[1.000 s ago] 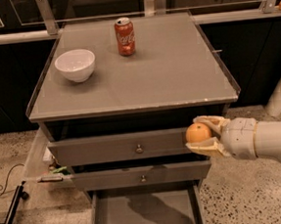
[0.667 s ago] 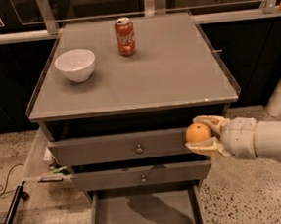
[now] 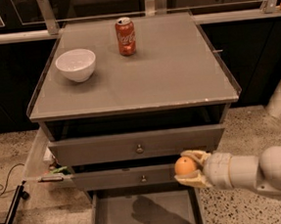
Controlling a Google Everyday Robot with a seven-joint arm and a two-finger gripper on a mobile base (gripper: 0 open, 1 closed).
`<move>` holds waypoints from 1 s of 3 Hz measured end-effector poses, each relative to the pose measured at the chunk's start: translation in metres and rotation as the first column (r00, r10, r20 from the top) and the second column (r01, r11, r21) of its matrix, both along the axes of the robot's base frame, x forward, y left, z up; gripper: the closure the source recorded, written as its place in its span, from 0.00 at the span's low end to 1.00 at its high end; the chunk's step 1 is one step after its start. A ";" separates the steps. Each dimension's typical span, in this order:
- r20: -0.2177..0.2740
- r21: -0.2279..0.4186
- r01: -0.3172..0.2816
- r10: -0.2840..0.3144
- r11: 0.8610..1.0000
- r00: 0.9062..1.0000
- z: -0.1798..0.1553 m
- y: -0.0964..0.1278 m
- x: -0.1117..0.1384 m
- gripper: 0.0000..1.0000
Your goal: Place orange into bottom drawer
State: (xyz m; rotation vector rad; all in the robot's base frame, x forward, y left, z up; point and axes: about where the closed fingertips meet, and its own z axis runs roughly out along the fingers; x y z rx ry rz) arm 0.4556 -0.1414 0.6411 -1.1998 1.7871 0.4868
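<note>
A white bowl [image 3: 76,64] and red can [image 3: 125,35] stand on the counter [image 3: 176,76], the bottom drawer [image 3: 115,219] lies open beneath, and over its right edge the gripper [image 3: 187,167], arm [image 3: 263,172] level from the right, has jaws pinching the orange [image 3: 184,165]

Arm [image 3: 263,172] reaches in from the right, gripper [image 3: 187,168] pointing left, fingers [image 3: 196,155] pinching the orange [image 3: 184,165] between them.

The single camera stands high in front of the cabinet [image 3: 152,78] and looks steeply down on it from near; the gripper [image 3: 187,168], holding the orange [image 3: 184,165], is at lower right.
</note>
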 end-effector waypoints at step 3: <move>0.006 -0.063 -0.138 0.139 0.988 0.990 -0.184 0.043 -0.021 1.00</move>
